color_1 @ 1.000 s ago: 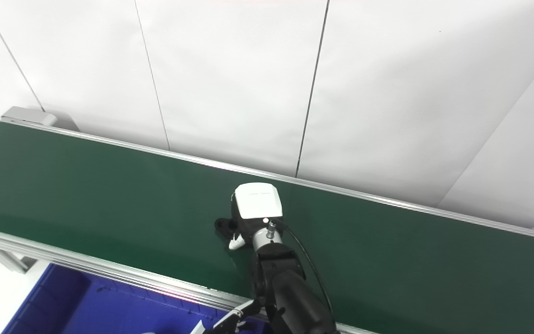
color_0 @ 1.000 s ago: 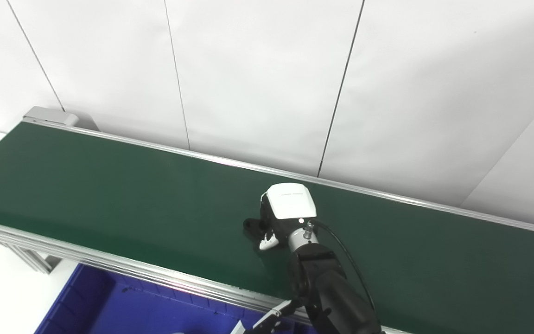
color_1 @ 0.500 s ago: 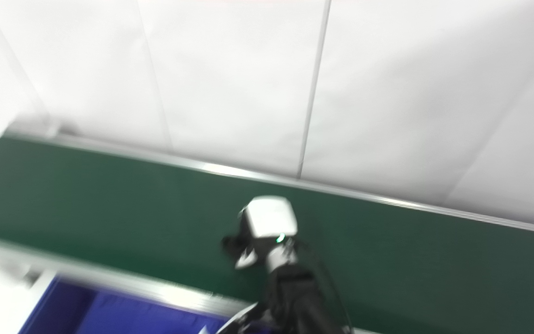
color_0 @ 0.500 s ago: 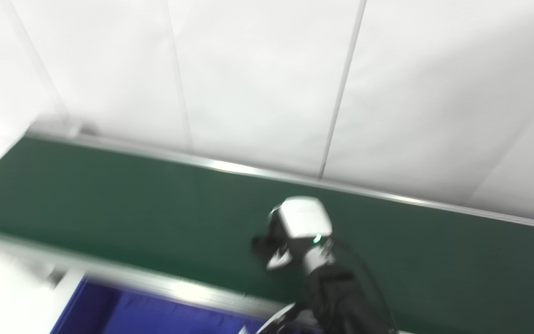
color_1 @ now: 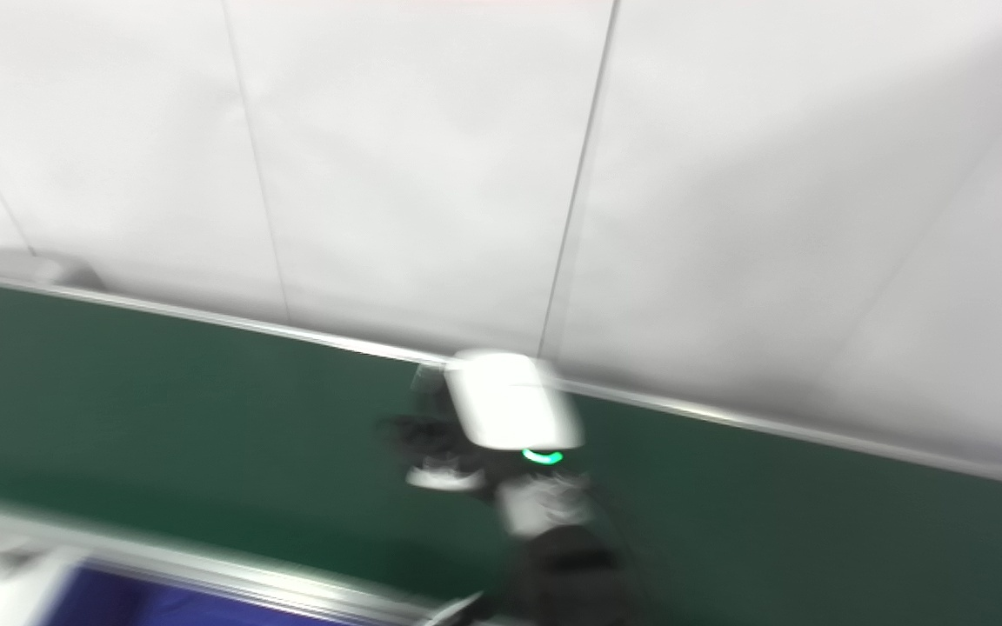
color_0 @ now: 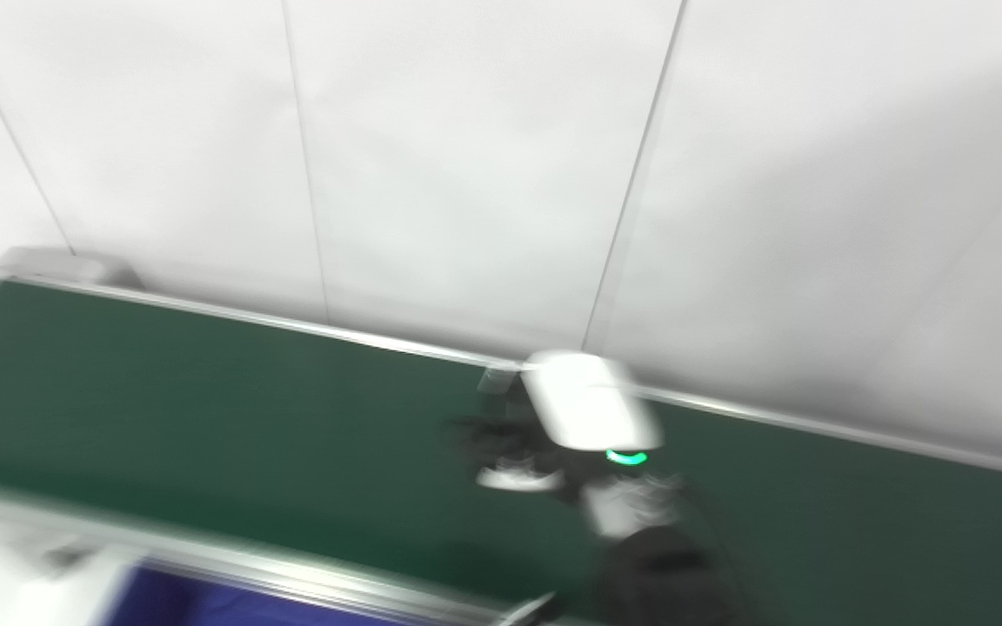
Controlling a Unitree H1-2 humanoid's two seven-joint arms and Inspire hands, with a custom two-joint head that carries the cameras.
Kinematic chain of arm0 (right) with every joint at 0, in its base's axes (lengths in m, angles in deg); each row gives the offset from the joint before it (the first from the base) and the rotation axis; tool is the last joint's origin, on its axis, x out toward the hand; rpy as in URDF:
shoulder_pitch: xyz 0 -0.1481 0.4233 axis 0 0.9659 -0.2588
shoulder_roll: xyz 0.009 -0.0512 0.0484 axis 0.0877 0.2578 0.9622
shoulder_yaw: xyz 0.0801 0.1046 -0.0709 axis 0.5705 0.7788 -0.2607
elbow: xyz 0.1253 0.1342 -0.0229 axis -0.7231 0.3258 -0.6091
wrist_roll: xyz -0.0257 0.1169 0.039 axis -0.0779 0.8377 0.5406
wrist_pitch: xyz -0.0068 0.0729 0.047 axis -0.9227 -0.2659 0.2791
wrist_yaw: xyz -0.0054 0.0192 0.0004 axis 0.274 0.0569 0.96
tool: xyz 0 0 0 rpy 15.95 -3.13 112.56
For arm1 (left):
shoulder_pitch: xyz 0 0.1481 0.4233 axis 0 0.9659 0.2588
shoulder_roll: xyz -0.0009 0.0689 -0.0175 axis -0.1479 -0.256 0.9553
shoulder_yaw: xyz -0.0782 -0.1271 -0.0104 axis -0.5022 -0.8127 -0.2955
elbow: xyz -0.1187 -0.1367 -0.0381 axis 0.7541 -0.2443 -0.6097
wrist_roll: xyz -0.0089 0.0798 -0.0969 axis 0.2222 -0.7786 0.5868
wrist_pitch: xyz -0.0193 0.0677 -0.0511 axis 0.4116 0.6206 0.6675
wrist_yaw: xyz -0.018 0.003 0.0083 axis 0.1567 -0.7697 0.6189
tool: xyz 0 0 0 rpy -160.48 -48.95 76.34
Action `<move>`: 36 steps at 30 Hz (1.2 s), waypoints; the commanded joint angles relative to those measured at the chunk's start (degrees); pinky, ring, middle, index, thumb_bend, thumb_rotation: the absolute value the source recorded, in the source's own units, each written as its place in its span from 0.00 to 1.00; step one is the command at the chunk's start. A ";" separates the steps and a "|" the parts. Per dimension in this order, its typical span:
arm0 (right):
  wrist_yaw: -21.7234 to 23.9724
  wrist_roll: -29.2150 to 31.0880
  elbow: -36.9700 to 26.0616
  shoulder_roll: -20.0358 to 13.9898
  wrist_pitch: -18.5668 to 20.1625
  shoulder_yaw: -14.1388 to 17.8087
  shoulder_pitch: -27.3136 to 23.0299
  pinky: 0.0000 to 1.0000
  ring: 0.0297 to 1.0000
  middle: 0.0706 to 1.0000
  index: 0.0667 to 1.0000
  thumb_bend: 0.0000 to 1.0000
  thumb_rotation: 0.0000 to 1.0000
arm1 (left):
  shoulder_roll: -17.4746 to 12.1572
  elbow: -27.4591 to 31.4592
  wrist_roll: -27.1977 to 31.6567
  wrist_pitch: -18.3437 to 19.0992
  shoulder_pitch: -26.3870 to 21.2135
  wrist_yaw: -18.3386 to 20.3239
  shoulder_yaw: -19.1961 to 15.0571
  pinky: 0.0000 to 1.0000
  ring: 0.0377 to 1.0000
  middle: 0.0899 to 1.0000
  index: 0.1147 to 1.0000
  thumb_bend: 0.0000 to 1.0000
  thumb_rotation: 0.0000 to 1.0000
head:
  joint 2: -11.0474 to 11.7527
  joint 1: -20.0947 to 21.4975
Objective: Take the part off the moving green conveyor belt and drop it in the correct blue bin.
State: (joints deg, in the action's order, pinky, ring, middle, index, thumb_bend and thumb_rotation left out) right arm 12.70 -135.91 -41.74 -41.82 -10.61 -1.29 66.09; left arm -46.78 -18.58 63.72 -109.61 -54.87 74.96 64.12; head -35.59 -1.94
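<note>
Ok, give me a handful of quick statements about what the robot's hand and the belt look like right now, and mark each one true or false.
1. The right hand is above the green conveyor belt. True.
2. The hand is over the blue bin. False: the bin shows only at the bottom edge, on the near side of the belt's rail, and the hand is well beyond it.
3. A green light glows at the wrist. True.
4. The belt is crowded with loose parts. False: none can be made out lying on it, though the picture is blurred.
5. The left hand is working on the belt too. False: it is not in view.
</note>
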 commanded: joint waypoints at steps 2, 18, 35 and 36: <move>2.04 -2.79 -4.68 1.41 -0.73 0.85 -0.91 0.09 0.12 0.18 0.45 0.51 0.13 | 0.15 2.12 0.80 -0.60 0.31 1.28 0.05 0.92 0.95 0.94 0.90 0.77 0.75 | -0.71 1.83; 15.06 -10.73 -19.07 0.03 -4.65 6.13 8.15 0.10 0.13 0.20 0.45 0.51 0.14 | -2.27 9.59 5.11 3.89 1.33 4.87 -3.14 0.99 0.99 0.99 0.97 0.74 0.88 | -6.59 15.82; 17.07 -16.98 -28.07 1.98 -9.84 13.32 32.96 0.09 0.13 0.19 0.45 0.51 0.13 | -6.08 13.32 14.35 5.80 0.19 10.06 -6.68 1.00 1.00 1.00 1.00 0.70 0.90 | -11.14 26.58; 16.10 -16.92 -28.01 1.83 -10.10 13.65 34.62 0.09 0.13 0.19 0.45 0.51 0.13 | -6.30 13.56 14.66 6.30 0.06 10.38 -6.90 1.00 1.00 1.00 1.00 0.70 0.90 | -11.21 27.21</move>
State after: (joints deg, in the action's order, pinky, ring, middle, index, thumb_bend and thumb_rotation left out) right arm 31.81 -152.51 -67.93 -40.89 -18.04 12.10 100.19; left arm -52.59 -7.26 77.16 -103.08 -54.57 84.64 57.18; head -46.76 25.31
